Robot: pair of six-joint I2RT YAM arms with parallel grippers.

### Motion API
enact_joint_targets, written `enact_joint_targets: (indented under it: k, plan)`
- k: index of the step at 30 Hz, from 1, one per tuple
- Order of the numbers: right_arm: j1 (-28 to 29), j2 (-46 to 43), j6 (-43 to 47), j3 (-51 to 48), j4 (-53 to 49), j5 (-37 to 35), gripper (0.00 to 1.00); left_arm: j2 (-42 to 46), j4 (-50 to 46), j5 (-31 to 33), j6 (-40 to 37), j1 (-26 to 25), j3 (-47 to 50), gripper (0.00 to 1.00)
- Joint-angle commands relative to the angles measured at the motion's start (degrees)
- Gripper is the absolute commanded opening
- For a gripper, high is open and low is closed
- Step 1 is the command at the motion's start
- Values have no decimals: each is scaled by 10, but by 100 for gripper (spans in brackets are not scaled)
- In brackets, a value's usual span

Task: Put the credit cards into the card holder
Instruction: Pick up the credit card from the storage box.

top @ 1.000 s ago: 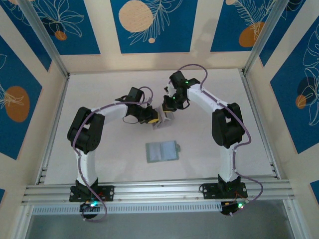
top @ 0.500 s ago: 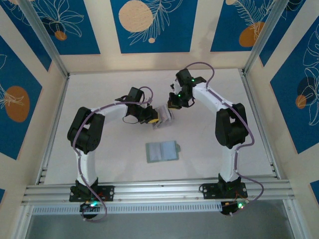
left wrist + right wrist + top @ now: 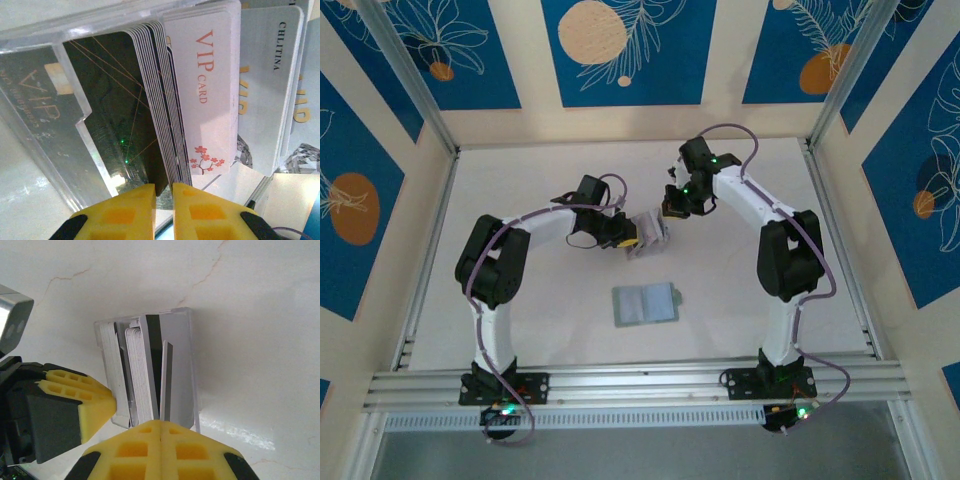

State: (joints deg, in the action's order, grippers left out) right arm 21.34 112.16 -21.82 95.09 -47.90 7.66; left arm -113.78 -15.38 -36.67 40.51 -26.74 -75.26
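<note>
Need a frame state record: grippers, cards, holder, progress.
left gripper: shut on the edge of the clear case
right gripper: shut on a grey card that is partly inside the case
credit cards: stacked on edge in the clear case, front one reads VIP CARD
card holder: open flat on the table, nearer the arm bases than both grippers, untouched
progress: grey card not yet moved to the holder

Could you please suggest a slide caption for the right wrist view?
Right gripper pinching one card in the clear box; left finger against the box's side.
</note>
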Motion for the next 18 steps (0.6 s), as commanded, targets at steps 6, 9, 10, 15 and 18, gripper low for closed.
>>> enact_joint_targets:
  k: [6, 9, 10, 15, 18]
  plan:
    - [-4, -35, 3, -7, -18, 5, 0, -13, -9, 7, -5, 3, 13, 15]
    - [-4, -39, 4, -8, -20, 0, 0, -11, -10, 5, -4, 4, 12, 15]
    - [-4, -41, 4, -7, -20, -2, 0, -9, -11, 5, -4, 4, 12, 15]
    - [-5, -50, 3, -7, -21, -7, 0, -1, -16, 2, -6, 6, 7, 15]
    - [-6, -53, 4, -5, -24, -9, 0, 6, -17, -6, -7, 8, 1, 15]
